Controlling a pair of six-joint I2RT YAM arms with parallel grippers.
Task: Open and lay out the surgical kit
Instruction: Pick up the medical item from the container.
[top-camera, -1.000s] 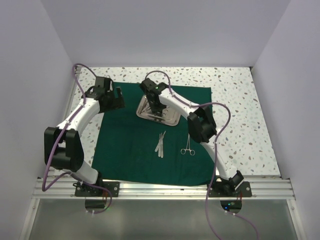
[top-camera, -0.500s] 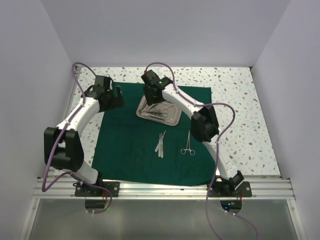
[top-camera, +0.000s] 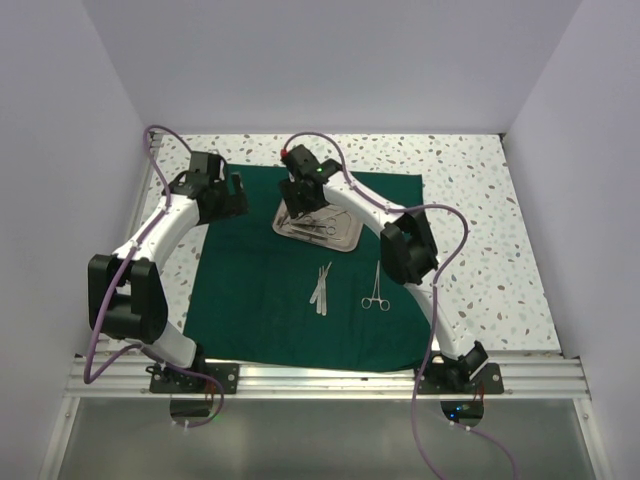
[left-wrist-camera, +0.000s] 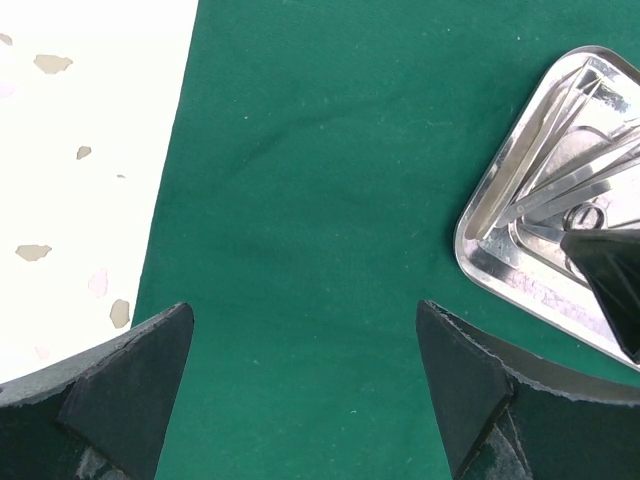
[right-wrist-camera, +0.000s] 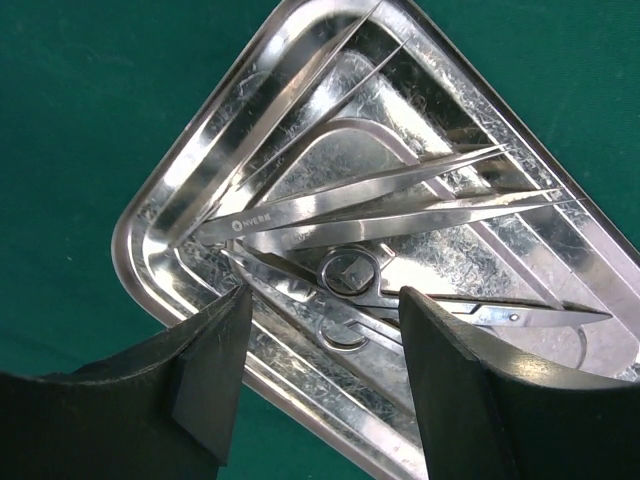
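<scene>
The dark green cloth wrap (top-camera: 260, 300) lies unfolded and flat on the white speckled table (top-camera: 480, 220), with only faint creases. The small shiny rectangular steel tray (right-wrist-camera: 140, 240) sits on the cloth directly under the right pincer (right-wrist-camera: 325, 300). Its rim is rounded and its floor is scratched and mirror-bright.

In the tray beneath that pincer lie long slim steel tweezers (right-wrist-camera: 380, 195), engraved near the joined end, with their points running off to the pincer's right. A pair of ring-handled steel scissors (right-wrist-camera: 440, 308) lies there too, its rings showing in the gap between the fingers. The right pincer's two dark fingers stand partly apart above the tray and grip nothing.

The left pincer (left-wrist-camera: 305, 320) is spread wide over bare cloth and is also empty. The tray is to its right, and the cloth's edge and the table are to its left.

On the cloth between the right pincer and the arm bases lie a few slim flat steel instruments (top-camera: 322, 285). Just beside them is a ring-handled steel forceps (top-camera: 376, 290).

Reflections in the tray double the blades, so how many tweezers lie there is hard to make out. The right pincer's fingers hide the tray's nearest edge, and whether they touch the metal cannot be told. One corner of the tray runs out of the right wrist view. In the left wrist view a black fingertip covers part of the tray and the frame cuts off the rest. From above, the loose instruments are too small to tell apart.
</scene>
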